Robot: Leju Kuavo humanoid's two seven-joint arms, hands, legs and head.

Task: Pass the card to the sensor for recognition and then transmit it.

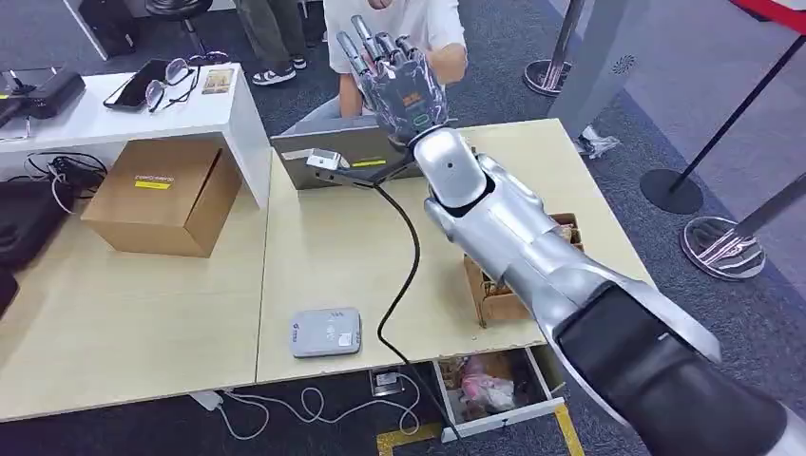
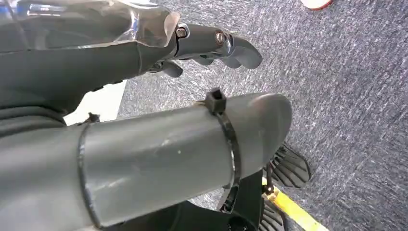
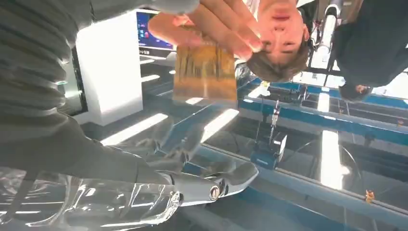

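Fingers of right hand (image 1: 399,81) spread wide; person's hand (image 3: 216,24) holds card (image 3: 205,72)

Cardboard box (image 1: 163,195): a yellow sticker with dark print on top, too small to read.
Card reader (image 1: 325,332): a small blue mark and tiny print (blurred).
Card (image 3: 205,72): a brownish picture, no words to make out.
Laptop (image 1: 347,160): a yellow strip, no letters clear.
Readable words: none.
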